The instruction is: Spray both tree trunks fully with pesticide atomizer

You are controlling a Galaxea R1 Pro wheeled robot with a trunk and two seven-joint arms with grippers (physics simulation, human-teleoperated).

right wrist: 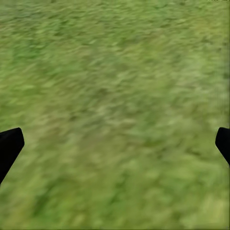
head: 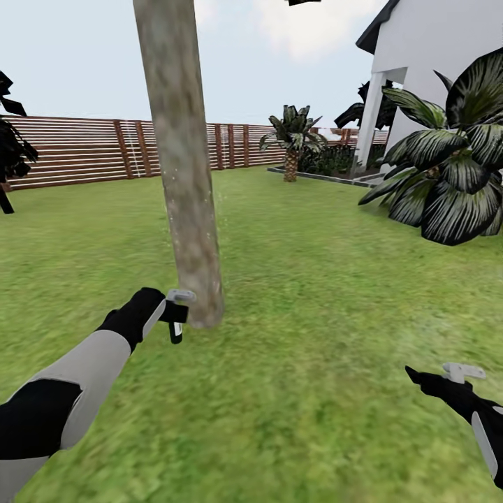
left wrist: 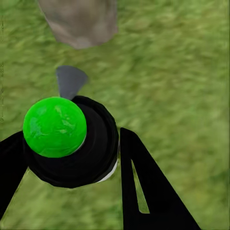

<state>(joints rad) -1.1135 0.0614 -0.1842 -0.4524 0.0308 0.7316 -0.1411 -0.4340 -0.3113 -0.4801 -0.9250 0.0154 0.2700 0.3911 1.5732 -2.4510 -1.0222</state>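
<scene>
One of the trees stands just ahead, its beige-grey mottled tree trunk (head: 183, 175) rising from the grass floor (head: 300, 279) of the garden. My left gripper (head: 170, 314) is shut on the pesticide atomizer (head: 176, 328), a small black bottle with a bright green round top, held low right beside the trunk's base. In the left wrist view the atomizer (left wrist: 93, 148) sits between my black fingers (left wrist: 143, 187), a bright green ball on it, its grey nozzle toward the trunk base (left wrist: 81, 21). My right gripper (head: 440, 374) hangs open over bare grass, the right gripper (right wrist: 115, 143) fingertips far apart.
A brown slat fence (head: 84, 147) runs along the back. A white house (head: 433, 63) stands at the far right, with a large dark-leaved plant (head: 447, 168) in front and a small palm (head: 292, 140) beyond. A near-black tree (head: 10, 147) is at the left edge.
</scene>
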